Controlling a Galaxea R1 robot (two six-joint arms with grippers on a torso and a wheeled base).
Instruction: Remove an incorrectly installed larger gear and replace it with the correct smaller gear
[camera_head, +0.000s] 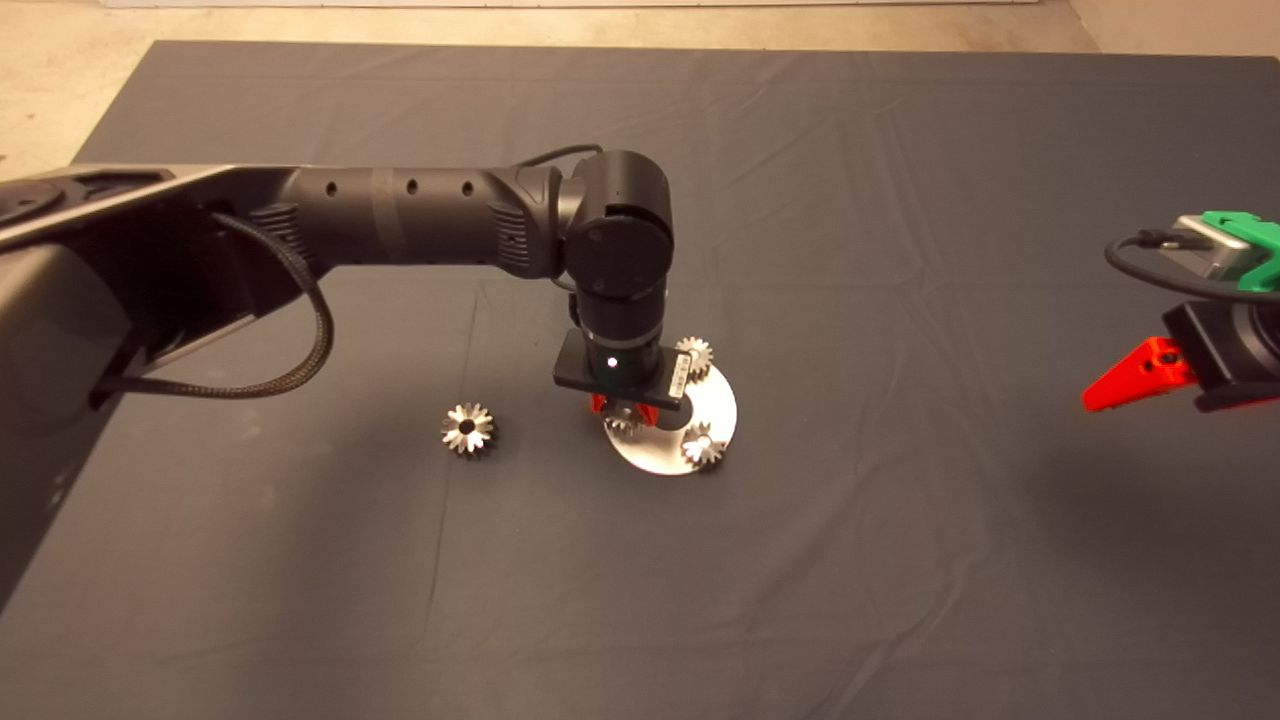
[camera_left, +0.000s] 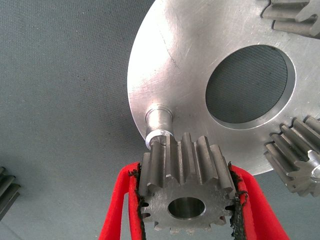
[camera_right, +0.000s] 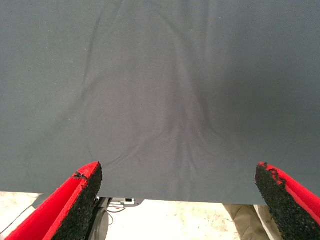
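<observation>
Left gripper (camera_left: 186, 210) clenched on the smaller gear (camera_left: 186, 187) just beside the plate's (camera_left: 195, 55) bare peg (camera_left: 159, 122); centre bore over peg before lowering. Right gripper (camera_right: 177, 200) idle, spread.

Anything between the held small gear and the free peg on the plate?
Nothing visible. The left gripper holds the smaller gear right beside the bare peg on the plate; the larger gear lies apart on the mat.
</observation>
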